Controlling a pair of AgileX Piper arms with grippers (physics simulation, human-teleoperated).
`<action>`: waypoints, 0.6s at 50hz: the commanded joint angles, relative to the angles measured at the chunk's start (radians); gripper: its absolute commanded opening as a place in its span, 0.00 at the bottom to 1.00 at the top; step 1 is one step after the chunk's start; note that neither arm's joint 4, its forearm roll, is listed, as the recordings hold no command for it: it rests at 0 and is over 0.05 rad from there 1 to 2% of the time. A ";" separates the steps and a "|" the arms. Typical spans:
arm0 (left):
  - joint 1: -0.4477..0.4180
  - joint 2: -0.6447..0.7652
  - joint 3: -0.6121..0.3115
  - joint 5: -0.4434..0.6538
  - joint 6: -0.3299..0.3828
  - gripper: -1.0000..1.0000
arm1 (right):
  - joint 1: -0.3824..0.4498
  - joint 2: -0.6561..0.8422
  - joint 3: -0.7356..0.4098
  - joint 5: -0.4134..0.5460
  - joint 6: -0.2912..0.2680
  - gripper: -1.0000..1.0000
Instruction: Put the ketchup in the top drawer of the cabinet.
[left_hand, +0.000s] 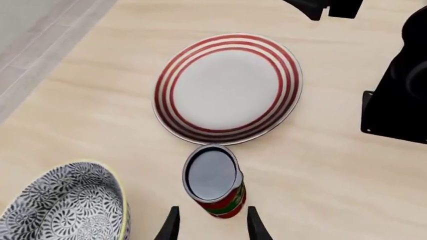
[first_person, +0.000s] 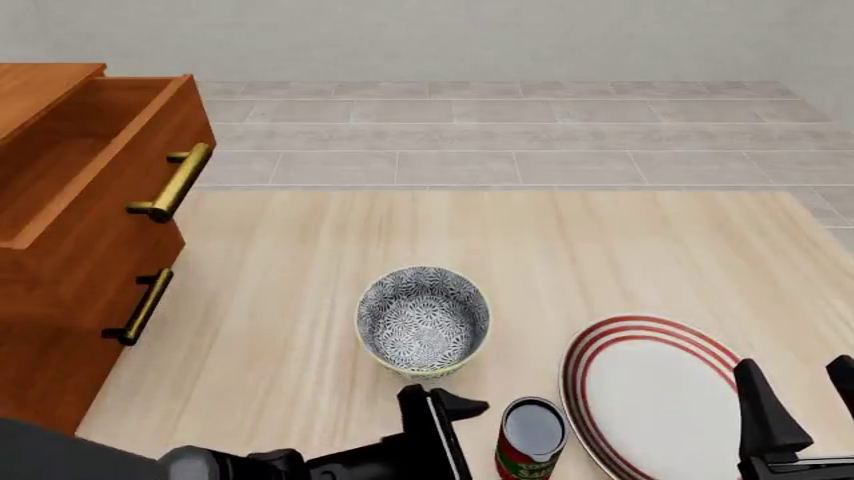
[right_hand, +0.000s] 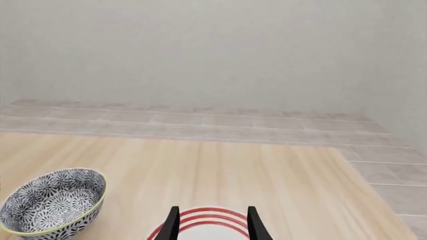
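The left gripper (left_hand: 210, 226) is spread just short of the ketchup (first_person: 531, 440), upright on the counter (first_person: 307, 300) beside the plate (first_person: 654, 395). The right gripper (right_hand: 212, 224) is spread too. A nudge could topple it; a loose carry could clip the bowl (first_person: 422, 320) before the open top drawer (first_person: 100, 150).

In the front view, the ketchup (first_person: 531, 441) is cut off at its base by the six o'clock edge, as is the plate (first_person: 650, 396). The cabinet (first_person: 60, 270) is cropped at nine o'clock. In the right wrist view, only the plate's far rim is seen, and the bowl (right_hand: 52, 207) is clipped at seven o'clock.
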 joint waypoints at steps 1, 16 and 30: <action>0.000 0.046 -0.021 -0.010 0.003 1.00 | 0.005 0.000 0.000 0.003 0.001 1.00; -0.006 0.085 -0.072 0.008 0.000 1.00 | -0.002 0.000 0.000 0.007 0.006 1.00; 0.003 0.116 -0.104 0.014 0.002 1.00 | 0.000 0.000 0.000 0.014 0.004 1.00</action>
